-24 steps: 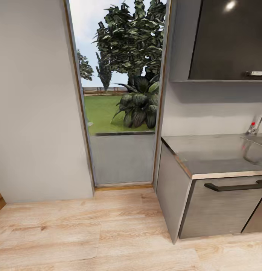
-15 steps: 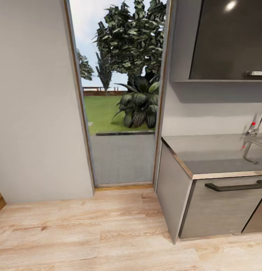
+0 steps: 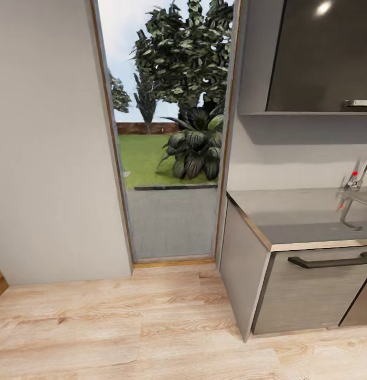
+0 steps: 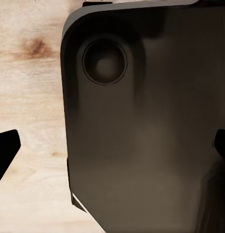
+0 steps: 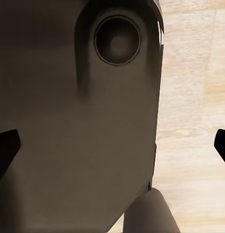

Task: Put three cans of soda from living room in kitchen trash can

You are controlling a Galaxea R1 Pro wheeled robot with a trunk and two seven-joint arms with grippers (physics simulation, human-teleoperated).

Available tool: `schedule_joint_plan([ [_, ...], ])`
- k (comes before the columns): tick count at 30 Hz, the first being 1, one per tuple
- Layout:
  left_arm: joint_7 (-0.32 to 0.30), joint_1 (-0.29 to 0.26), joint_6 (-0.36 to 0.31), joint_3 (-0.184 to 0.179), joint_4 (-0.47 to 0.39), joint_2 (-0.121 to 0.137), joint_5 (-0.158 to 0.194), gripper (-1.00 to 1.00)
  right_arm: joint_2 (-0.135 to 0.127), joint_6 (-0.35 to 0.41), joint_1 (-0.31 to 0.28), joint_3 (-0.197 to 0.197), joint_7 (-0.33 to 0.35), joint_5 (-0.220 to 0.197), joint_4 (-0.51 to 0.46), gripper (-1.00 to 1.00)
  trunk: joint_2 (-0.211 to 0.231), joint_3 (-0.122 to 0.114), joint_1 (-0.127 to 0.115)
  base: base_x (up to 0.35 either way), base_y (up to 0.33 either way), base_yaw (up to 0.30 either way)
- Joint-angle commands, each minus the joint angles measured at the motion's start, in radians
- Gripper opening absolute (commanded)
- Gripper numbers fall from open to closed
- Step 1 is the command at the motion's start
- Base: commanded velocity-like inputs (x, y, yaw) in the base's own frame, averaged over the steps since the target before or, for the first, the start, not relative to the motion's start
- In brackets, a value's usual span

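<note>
Bright daylight through the glass door [image 3: 170, 158]; soft shadow under the upper cabinet [image 3: 320, 53], small glare spot on it. Render slightly soft. Wrist views dim, dark housing blurred.

A tall glass door [image 3: 167, 158] between pale grey walls [image 3: 51, 148] shows a garden; light wood plank floor [image 3: 125, 327], steel-grey bench [image 3: 299, 216] over grey cabinets.

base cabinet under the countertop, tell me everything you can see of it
The grey base cabinet with a brushed, wood-grain-looking front stands on the light wood plank floor at the right of the head view, beside the tall glass door. Its plain grey side panel faces the doorway. One dark horizontal bar handle is fixed near the top of its shut front. A steel-grey countertop with a pale edge strip lies on it. A darker neighbouring front adjoins it on the right, cut off by the picture's edge.
</note>
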State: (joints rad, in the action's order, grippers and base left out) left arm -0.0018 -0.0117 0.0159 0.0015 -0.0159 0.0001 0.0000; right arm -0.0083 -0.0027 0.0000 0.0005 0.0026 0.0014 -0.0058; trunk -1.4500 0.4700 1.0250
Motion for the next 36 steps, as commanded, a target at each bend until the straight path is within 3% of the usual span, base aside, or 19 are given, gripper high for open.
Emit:
schedule_joint_plan([
  [1, 0.0, 0.001, 0.001, 0.0, -0.002, -0.002, 0.0, 1.0, 0.001, 0.001, 0.0, -0.001, 0.0, -0.001, -0.002, 1.0, 0.0, 0.0, 0.0, 0.0, 0.107, -0.1],
  [36, -0.001, 0.003, 0.004, -0.001, -0.01, -0.009, 0.0, 1.0, 0.005, 0.003, 0.0, -0.005, 0.003, -0.004, -0.01, 1.0, 0.0, 0.0, 0.0, 0.0, 0.241, -0.271],
])
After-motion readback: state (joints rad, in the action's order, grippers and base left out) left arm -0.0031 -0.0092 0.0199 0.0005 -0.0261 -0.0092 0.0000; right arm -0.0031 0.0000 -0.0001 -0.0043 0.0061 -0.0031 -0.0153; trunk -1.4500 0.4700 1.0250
